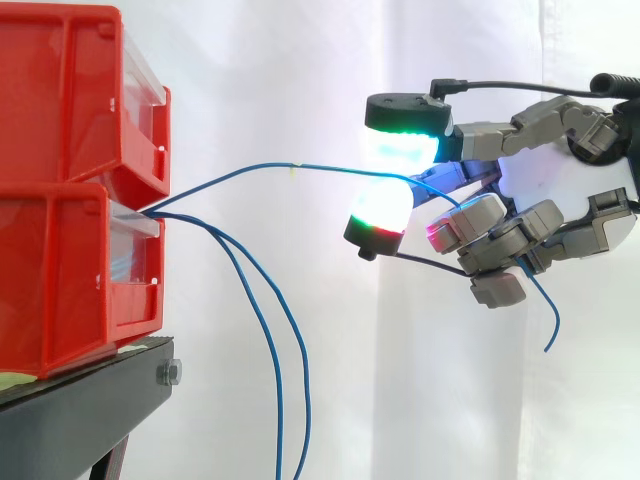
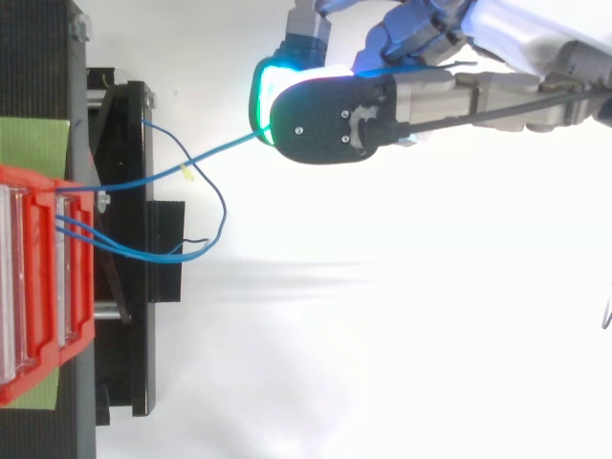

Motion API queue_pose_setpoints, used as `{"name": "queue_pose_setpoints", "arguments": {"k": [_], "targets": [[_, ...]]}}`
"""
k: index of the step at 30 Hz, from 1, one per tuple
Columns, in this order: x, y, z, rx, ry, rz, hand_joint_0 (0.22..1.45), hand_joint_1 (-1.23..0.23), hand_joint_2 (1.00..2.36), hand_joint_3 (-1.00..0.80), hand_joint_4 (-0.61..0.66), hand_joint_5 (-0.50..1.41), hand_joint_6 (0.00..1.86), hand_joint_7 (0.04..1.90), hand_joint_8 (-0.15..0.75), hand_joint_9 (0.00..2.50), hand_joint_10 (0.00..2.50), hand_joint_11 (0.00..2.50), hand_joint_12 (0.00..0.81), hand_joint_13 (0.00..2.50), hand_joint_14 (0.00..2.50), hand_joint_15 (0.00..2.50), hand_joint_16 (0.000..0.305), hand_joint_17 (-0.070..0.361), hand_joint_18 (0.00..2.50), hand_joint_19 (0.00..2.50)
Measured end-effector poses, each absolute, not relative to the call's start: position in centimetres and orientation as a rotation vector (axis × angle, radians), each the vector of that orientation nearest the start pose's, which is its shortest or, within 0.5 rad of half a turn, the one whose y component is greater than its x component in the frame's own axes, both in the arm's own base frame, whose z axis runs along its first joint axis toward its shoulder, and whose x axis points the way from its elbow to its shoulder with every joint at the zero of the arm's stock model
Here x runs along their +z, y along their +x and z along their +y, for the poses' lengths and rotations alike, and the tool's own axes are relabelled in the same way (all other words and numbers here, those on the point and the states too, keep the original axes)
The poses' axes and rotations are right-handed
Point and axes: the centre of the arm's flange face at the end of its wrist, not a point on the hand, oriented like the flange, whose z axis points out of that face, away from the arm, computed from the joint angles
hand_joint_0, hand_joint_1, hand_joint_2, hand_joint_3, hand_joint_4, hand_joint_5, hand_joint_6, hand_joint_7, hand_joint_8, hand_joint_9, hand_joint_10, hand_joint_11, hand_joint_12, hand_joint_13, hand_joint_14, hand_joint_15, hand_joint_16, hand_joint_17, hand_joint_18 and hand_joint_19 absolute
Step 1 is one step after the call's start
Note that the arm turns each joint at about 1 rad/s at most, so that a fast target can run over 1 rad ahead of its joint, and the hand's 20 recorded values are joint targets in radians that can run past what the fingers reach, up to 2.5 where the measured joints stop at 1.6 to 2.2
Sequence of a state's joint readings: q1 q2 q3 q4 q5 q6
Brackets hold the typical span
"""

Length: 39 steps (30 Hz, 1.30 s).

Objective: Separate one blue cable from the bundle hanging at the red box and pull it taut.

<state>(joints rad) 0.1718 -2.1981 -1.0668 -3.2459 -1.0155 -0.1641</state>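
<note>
Two stacked red boxes stand on a black stand at the left. Several thin blue cables come out of the gap between them. One blue cable runs almost level to the right, slightly arched, to my hand. Two glowing fingertips pinch it, and its loose end dangles below the palm. In the top view the same cable stretches from the box to the green-lit pad. Two other blue cables hang down in loops in front of the stand.
The black stand carries the boxes, with a bolt at its front corner. A white curtain fills the background. In the top view the hanging cables loop over the black frame, and a green pad lies beside the boxes.
</note>
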Motion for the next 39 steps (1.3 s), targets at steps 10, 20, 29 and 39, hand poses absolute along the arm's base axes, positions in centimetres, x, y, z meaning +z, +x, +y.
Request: {"name": "queue_pose_setpoints", "arguments": {"k": [10,20,29,39], "targets": [[34.2,72.0,-6.4,0.641,1.347,1.208,0.71,-0.72,1.01,-0.35,-0.08,-0.22,0.93,1.06,0.229,0.91,0.76,1.51,0.302,0.94,1.73,1.33,0.039,0.089,0.95,1.30],[34.2,72.0,-6.3,0.641,1.347,1.210,0.73,-0.77,1.02,-0.34,-0.23,-0.21,0.93,1.15,0.205,0.93,0.70,1.54,0.304,0.91,1.73,1.36,0.039,0.088,0.93,1.29],[33.7,71.8,-6.3,0.646,1.362,1.210,0.75,-0.78,1.02,-0.33,-0.39,-0.20,0.93,1.28,0.163,0.98,0.52,1.61,0.301,0.86,1.50,1.39,0.038,0.086,0.86,1.30],[32.3,71.4,-6.1,0.679,1.403,1.212,0.77,-0.78,1.01,-0.38,-0.42,-0.20,0.93,1.34,0.156,1.02,0.26,1.69,0.303,0.87,1.16,1.47,0.039,0.087,0.82,1.29]]}}
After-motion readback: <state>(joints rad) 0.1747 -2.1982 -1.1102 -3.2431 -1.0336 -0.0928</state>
